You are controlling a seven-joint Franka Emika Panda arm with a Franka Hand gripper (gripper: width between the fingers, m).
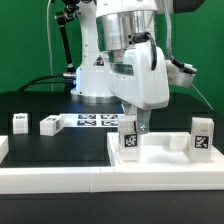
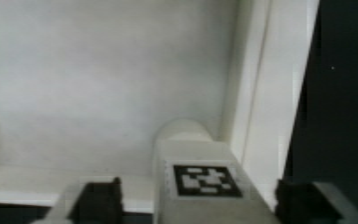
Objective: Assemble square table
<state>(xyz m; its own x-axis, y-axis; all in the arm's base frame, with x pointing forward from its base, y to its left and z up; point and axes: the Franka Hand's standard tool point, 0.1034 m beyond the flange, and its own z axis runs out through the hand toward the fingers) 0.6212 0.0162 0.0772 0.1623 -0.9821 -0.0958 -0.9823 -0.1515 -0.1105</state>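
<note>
A long white rail [image 1: 60,178] edges the front of the black table [image 1: 40,145] in the exterior view. Just behind it, toward the exterior view's right, the white slab [image 1: 165,155] of the square table lies flat. On the slab's left part a tagged white leg [image 1: 128,138] stands upright, and the claw [image 1: 135,125] hangs straight down over it. The wrist view shows the claw partly open: its two dark fingers [image 2: 98,202] stand one on each side of the leg and are closed on it, so the block is gripped. The same view places this leg close beside the slab's raised rim [image 2: 252,70], with bare black table beyond the rim. A second leg [image 1: 202,134], also tagged, stands upright at the slab's right side, well apart from the first. Farther back, toward the exterior view's left, a third leg [image 1: 48,124] and a fourth leg [image 1: 20,122] sit on the black table, near one another and well apart from the slab. Between them and the claw the marker board [image 1: 95,121] lies flat. The white arm [image 1: 125,55] rises behind it all, before a green backdrop [image 1: 30,40].
</note>
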